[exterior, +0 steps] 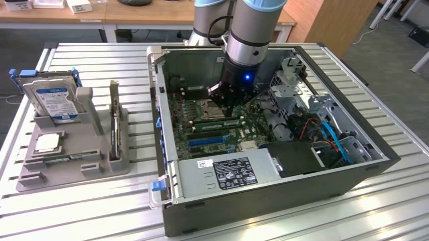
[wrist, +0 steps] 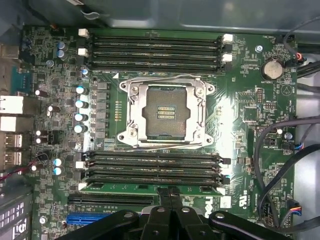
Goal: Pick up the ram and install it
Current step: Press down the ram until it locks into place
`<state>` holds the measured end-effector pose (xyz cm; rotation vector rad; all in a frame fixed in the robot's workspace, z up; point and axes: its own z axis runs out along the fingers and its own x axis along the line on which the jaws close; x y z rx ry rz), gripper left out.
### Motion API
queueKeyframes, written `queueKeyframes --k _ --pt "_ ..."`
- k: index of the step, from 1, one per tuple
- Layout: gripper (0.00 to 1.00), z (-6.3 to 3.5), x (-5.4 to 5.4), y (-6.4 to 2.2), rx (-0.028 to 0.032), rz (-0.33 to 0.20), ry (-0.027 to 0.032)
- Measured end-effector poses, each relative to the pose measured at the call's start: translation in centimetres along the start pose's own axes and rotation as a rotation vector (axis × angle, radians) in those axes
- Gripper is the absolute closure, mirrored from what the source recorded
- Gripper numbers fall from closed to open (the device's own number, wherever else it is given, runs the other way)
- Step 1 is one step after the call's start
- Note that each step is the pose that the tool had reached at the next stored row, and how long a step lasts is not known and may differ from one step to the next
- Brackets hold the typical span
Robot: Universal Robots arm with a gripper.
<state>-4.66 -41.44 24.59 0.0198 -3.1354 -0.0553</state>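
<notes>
Two black fingers (wrist: 164, 196) of the gripper (wrist: 170, 197) are pressing flat against each other, jaws fully closed, with nothing pinched between them. In the exterior view the gripper (exterior: 226, 107) is hanging inside the open computer case (exterior: 268, 201), pointing down at the motherboard (exterior: 251, 133) with a blue light glowing on its wrist.

The ram (exterior: 216, 122) is standing on edge in a memory slot just beside the fingertips - the slot closest to the blue expansion connector (exterior: 204, 141). In the wrist view the ram (wrist: 125, 188) is running as a green strip right under the closed tips; whether they are touching it is not clear. The processor socket (wrist: 165, 112) is lying open between the two banks of slots.

The case is lying on its side on a table of metal slats (exterior: 100, 201), the power supply (exterior: 228, 173) facing up. At the exterior view's left, a grey tray (exterior: 67, 173) is carrying a hard drive (exterior: 50, 100), a square silver chip (exterior: 48, 143) and an upright expansion card (exterior: 115, 125). Behind - wooden desks (exterior: 134, 17) are lining a carpeted room.
</notes>
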Motion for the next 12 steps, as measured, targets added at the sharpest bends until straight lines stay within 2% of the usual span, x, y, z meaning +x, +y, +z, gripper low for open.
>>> queueKeyframes --k 12 --pt "0.89 0.06 0.51 0.0 0.0 0.0 0.0"
